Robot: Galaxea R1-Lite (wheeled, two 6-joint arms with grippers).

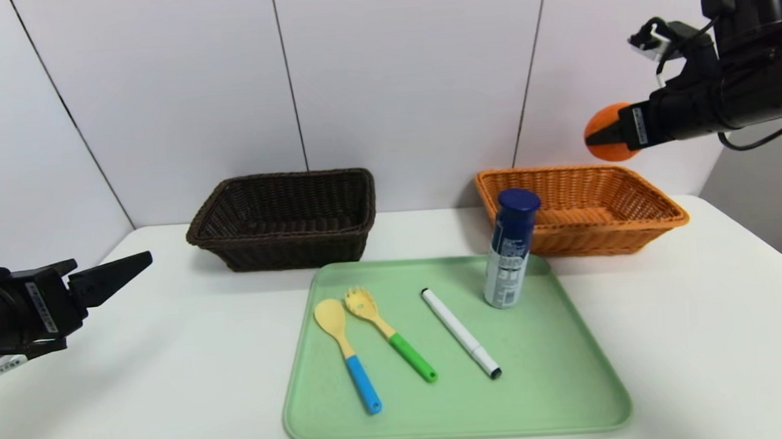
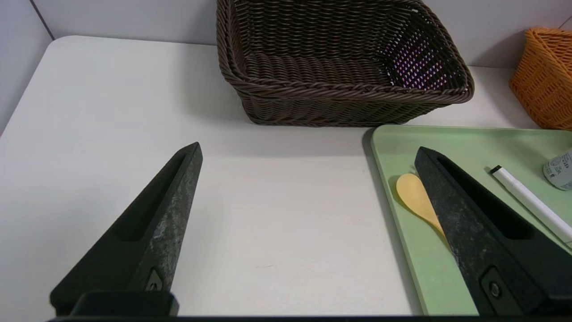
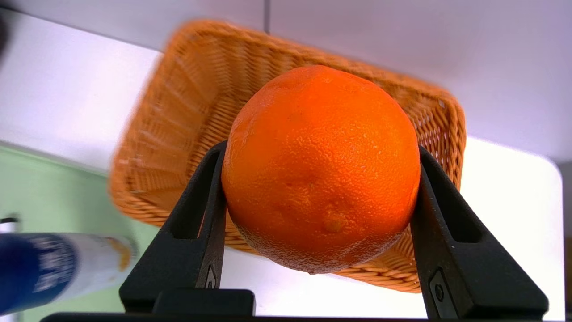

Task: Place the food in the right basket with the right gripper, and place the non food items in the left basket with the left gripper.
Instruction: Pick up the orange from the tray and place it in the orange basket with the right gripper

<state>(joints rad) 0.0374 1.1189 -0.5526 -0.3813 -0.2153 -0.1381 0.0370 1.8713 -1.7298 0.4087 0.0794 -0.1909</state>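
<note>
The right gripper is clamped on the orange fruit, held high in the air above the orange-tan basket, seemingly over its far right part. The left gripper hovers over the table left of the green tray, its fingers spread apart. On the tray lie the spoon, fork and marker; the bottle stands upright. The dark brown basket sits behind.

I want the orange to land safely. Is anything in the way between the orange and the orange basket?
Nothing visible blocks it. The right gripper holds the orange in the air above the orange-tan basket, whose inside looks empty. The bottle stands on the green tray, in front of the basket.
</note>
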